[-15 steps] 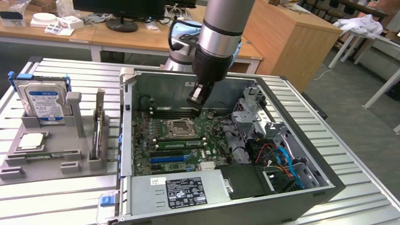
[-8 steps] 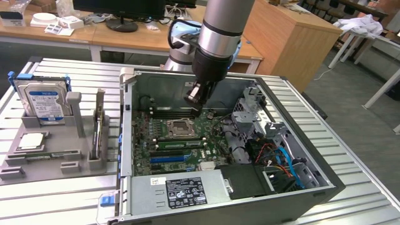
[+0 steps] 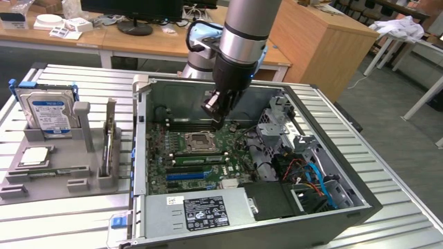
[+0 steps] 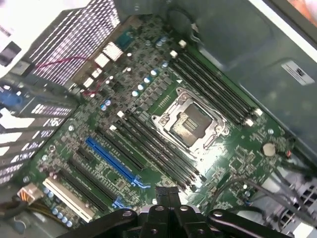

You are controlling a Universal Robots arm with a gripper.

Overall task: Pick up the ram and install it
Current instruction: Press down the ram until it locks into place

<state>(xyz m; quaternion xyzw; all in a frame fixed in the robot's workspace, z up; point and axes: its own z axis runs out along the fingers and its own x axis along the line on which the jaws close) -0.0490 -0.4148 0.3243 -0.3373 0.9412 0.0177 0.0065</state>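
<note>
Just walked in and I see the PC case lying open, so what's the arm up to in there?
The robot arm has its gripper down inside the open computer case, fingers shut, hovering over the motherboard near the CPU socket and the dark memory slots. Nothing can be made out between its fingers. A ram stick lies flat in the grey holder on the exterior view's left, beside a hard drive standing upright. Some slots look unfilled, but a green ram stick is already installed in one by the CPU socket.
</note>
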